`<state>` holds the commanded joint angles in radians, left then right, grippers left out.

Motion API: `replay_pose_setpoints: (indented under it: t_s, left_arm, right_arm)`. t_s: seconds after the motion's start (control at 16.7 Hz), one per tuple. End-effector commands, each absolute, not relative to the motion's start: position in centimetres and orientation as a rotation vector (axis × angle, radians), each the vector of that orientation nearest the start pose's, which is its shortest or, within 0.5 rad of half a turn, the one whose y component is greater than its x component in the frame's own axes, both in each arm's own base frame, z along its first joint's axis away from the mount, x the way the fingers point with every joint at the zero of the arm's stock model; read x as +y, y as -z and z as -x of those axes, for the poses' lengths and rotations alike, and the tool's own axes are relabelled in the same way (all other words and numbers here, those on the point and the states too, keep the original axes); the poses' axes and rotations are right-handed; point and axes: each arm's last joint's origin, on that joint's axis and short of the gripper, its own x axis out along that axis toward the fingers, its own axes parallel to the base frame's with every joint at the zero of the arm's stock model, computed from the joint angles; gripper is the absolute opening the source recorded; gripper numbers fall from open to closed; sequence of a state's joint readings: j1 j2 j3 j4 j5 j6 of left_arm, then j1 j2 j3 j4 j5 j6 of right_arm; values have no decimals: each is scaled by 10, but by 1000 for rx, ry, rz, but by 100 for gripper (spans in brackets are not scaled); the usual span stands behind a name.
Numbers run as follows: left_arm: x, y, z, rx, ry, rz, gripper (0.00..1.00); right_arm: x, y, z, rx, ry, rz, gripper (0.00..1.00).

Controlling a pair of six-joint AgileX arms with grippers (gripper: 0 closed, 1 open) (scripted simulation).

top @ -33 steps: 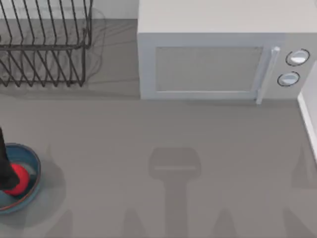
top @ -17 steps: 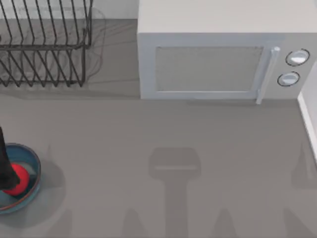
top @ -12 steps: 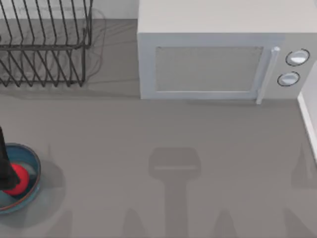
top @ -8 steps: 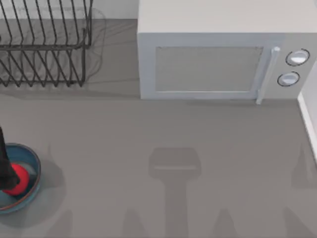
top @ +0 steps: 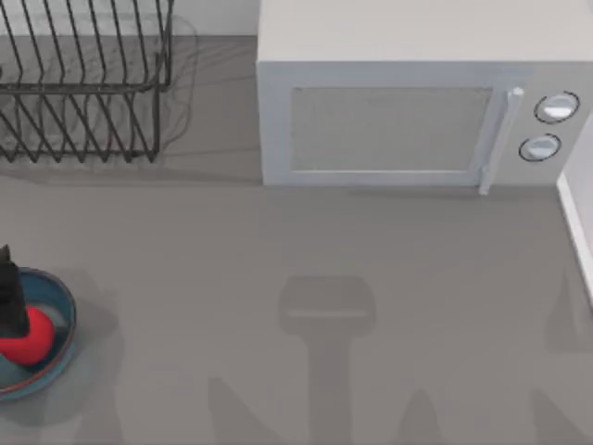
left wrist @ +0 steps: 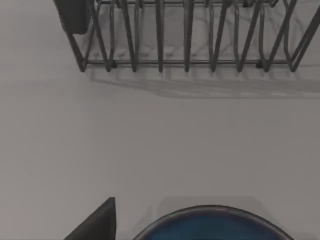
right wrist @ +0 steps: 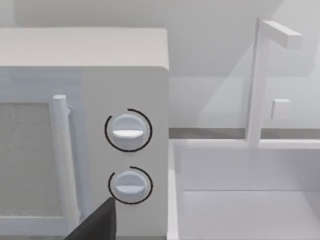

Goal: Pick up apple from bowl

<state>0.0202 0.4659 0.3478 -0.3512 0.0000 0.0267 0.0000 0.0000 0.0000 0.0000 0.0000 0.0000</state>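
The red apple [top: 30, 337] sits over the shallow blue bowl [top: 59, 298] at the table's far left edge. My left gripper [top: 9, 295] comes down on the apple's upper left side as a dark shape and is open, not holding it. The left wrist view has the bowl's dark blue rim [left wrist: 215, 220] at the frame's edge and one dark finger [left wrist: 97, 224] beside it; the apple is hidden there. My right gripper [right wrist: 97, 222] is parked off the table, facing the microwave's knobs [right wrist: 128, 131].
A black wire dish rack [top: 83, 83] stands at the back left. A large white microwave [top: 408, 102] with its door shut fills the back right. A white sink [right wrist: 245, 200] lies beyond the right edge. Open grey tabletop [top: 306, 260] spans the middle.
The dark left gripper now looks shorter and wider than half a second ago, ending above the apple's middle. More of the apple shows, and it has shifted slightly left. The bowl stayed put.
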Motion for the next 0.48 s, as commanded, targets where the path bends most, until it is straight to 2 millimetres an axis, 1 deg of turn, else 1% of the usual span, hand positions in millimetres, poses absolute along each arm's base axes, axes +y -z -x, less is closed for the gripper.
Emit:
replay_pose_setpoints:
  t_s: [0.12, 0.24, 0.36, 0.48]
  left_arm:
    - [4, -215, -146, 657, -14, -26, 100]
    - [6, -221, -168, 852, -13, -28, 100]
    - [8, -222, -192, 1043, -9, -28, 100]
    - [11, -218, -216, 1219, -3, -26, 100]
  right_arm:
    - [-1, -160, -106, 0, 0, 0, 100]
    - [-1, -160, -106, 0, 0, 0, 100]
    - [-1, -160, -106, 0, 0, 0, 100]
    - [-1, -160, -106, 0, 0, 0, 100]
